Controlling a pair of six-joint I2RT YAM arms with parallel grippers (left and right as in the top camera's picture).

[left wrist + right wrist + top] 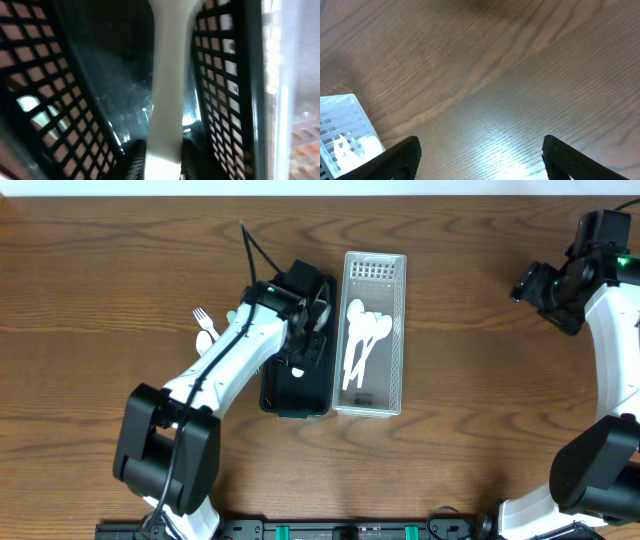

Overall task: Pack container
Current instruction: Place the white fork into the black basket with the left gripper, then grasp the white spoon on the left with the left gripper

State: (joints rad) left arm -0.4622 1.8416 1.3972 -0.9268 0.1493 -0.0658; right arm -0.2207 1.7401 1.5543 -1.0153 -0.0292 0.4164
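Black basket (296, 409), utensil (165, 90) (in left pincer (163, 161)), clear basket (368, 409), spoons (358, 332)

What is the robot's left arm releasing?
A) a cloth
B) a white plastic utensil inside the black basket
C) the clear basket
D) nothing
B: in the left wrist view the left gripper is opening to release a white utensil, with the mesh walls of the black basket on both sides.
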